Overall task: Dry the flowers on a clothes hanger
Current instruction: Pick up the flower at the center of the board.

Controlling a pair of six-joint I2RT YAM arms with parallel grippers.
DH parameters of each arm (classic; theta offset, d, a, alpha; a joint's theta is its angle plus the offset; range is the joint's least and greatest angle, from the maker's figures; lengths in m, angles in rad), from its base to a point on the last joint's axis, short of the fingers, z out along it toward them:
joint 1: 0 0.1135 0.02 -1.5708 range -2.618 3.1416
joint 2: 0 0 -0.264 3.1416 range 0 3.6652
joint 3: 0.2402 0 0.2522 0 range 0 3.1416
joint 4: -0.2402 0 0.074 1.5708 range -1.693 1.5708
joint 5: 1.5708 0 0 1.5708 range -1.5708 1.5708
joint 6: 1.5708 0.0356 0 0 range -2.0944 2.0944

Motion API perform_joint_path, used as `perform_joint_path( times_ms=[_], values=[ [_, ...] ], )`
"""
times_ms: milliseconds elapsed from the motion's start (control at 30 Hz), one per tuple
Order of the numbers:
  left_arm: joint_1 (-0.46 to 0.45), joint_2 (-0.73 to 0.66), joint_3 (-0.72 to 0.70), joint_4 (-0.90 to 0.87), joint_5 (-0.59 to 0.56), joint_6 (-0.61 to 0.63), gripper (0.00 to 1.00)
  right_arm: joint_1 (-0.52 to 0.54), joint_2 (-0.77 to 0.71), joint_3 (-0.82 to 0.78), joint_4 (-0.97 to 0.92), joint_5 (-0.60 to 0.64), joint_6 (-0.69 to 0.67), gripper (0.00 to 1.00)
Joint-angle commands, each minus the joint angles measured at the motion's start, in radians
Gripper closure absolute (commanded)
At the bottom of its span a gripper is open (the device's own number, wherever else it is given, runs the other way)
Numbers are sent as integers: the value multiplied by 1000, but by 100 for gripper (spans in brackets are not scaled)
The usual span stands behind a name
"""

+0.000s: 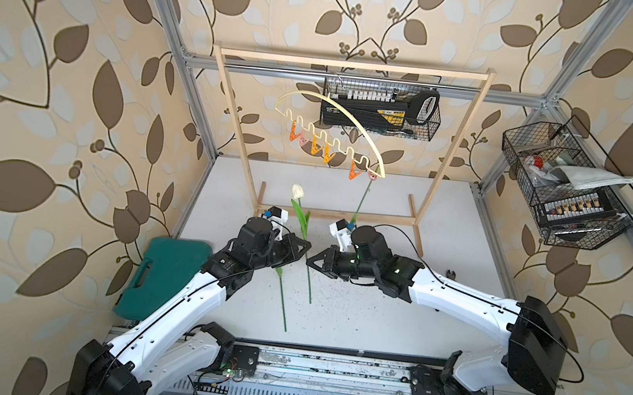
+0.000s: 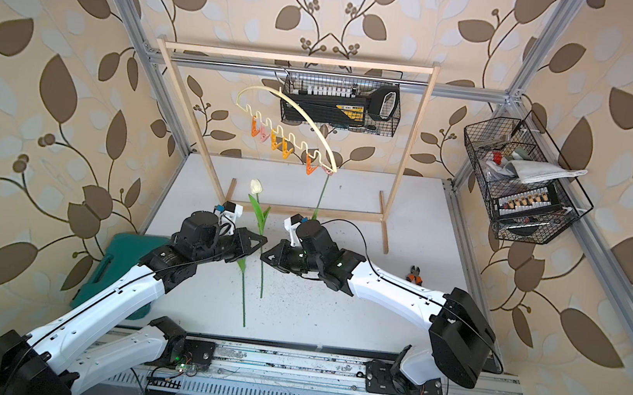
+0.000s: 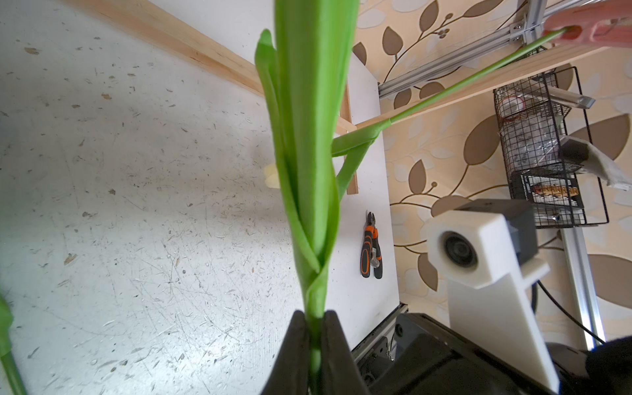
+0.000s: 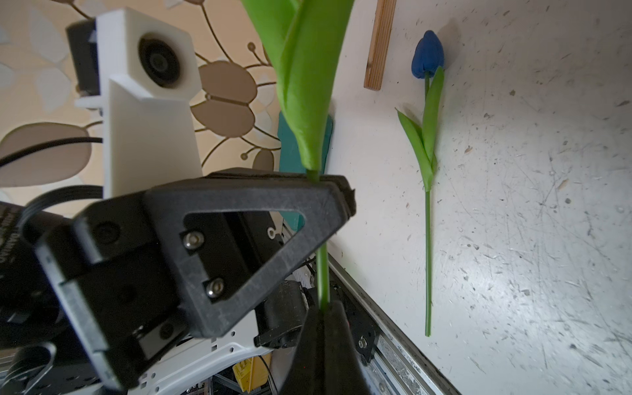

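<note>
left jaws + right jaws clamped on cream tulip (image 1: 298,191) stem. reckon it's light, thin, bendy, prob slick: hold bare stem below leaves, never soft head.

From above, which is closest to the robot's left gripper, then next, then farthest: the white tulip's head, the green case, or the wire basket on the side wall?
From the left gripper, in a top view:
1. Head of the white tulip, whose stem it grips: just beyond.
2. green case: beside the left arm.
3. wire basket: far off on the right wall.
</note>
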Motion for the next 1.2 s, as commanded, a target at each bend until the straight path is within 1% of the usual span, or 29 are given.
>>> perform_joint_path(
  times_ms=[0, 33, 133, 200, 233, 333, 367, 433, 533, 600, 700, 767, 800, 833, 867, 933, 1000, 1067, 1167],
  values=[
    [-7, -5, 32, -20, -16, 12, 93, 7, 9, 51, 27, -10, -9, 100],
    [-7, -6, 41, -32, -19, 14, 93, 7, 8, 52, 24, -16, -17, 95],
    [-6, -2, 90, -111, -26, 31, 93, 7, -12, 55, -5, -23, -53, 64],
    [-5, 9, 148, -195, -27, 51, 94, 7, -44, 56, -52, -19, -95, 55],
    [-5, 17, 190, -247, -24, 65, 94, 8, -68, 55, -88, -18, -126, 54],
    [-4, 61, 332, -455, -7, 117, 93, 14, -147, 51, -224, -9, -241, 54],
    [-3, 80, 387, -526, 10, 136, 92, 21, -178, 48, -272, 11, -335, 53],
    [3, 115, 468, -634, 62, 154, 92, 31, -239, 40, -341, 60, -456, 53],
    [18, 148, 542, -754, 161, 158, 92, 56, -308, 31, -379, 110, -658, 53],
    [40, 157, 569, -810, 231, 149, 93, 97, -345, 20, -374, 170, -779, 53],
    [97, 174, 604, -911, 353, 118, 95, 187, -388, -15, -324, 324, -946, 53],
    [137, 187, 631, -989, 436, 116, 97, 243, -408, -54, -255, 394, -1052, 53],
    [133, 191, 641, -1013, 444, 110, 97, 271, -416, -77, -211, 435, -1097, 53],
    [112, 192, 642, -1019, 435, 96, 96, 301, -421, -95, -166, 476, -1139, 53],
    [103, 193, 617, -1005, 464, 65, 96, 329, -421, -103, -133, 507, -1176, 54],
    [104, 193, 539, -940, 574, -3, 100, 383, -409, -103, -82, 560, -1247, 54],
    [111, 187, 470, -857, 663, -80, 100, 427, -387, -89, -58, 603, -1305, 55],
    [119, 174, 433, -804, 685, -117, 100, 442, -363, -67, -41, 607, -1327, 55],
    [124, 172, 444, -792, 703, -132, 100, 446, -336, -48, -10, 598, -1347, 57]
  ],
)
